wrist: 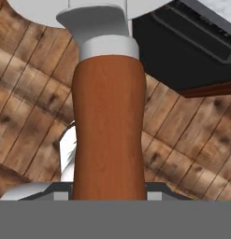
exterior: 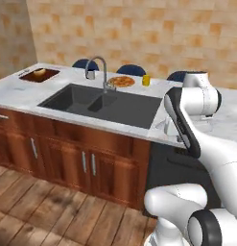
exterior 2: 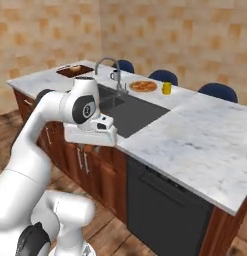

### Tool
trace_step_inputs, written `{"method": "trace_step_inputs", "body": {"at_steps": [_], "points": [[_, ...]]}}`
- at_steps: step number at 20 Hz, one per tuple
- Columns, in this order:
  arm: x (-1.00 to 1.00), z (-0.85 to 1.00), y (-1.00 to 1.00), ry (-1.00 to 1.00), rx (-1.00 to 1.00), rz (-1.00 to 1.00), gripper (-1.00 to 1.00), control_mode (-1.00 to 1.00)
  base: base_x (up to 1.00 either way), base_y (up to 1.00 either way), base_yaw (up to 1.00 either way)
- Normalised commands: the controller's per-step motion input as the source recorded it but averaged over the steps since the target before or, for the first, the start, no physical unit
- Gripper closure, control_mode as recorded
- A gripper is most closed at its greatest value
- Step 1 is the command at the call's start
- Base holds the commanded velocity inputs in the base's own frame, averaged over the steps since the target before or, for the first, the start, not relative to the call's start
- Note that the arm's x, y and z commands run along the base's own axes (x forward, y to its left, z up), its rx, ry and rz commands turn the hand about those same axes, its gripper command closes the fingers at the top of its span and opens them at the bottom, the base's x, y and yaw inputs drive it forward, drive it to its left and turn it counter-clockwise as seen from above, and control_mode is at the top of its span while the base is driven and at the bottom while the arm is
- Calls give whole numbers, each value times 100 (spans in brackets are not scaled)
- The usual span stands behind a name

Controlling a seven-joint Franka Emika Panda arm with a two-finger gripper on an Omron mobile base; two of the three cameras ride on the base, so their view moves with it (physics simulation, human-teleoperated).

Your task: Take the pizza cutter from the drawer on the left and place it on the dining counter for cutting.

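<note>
The cutter [wrist: 109,126] is held in the end effector, which is clenched on its wooden handle; in the hand view the reddish-brown handle runs up the middle, with a silver collar and the edge of the wheel blade at the top. Behind it, wooden floor planks [wrist: 28,102] and a dark appliance front [wrist: 182,51] are seen.

In the right base view the end effector [exterior 2: 90,145] is carried at the front edge of the surface [exterior 2: 195,140], just beside the sink [exterior 2: 130,112], above the cabinet doors [exterior 2: 85,160]. In the left base view the hand is hidden behind the arm's elbow.

On the marble surface a pizza [exterior 2: 143,86] and a yellow cup [exterior 2: 166,88] are seen near the faucet [exterior 2: 110,67], with a wooden tray [exterior: 39,74] at the far left end. Blue stools [exterior 2: 164,76] are lined up behind. A dishwasher [exterior 2: 165,210] is set under the surface.
</note>
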Motion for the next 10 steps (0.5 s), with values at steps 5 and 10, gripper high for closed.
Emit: {"method": "trace_step_inputs", "body": {"at_steps": [5, 10], "points": [[0, 0, 0, 0, 0, 0, 100, 100, 52, 30, -73], [0, 0, 0, 0, 0, 0, 100, 100, 50, -4, -64]]}}
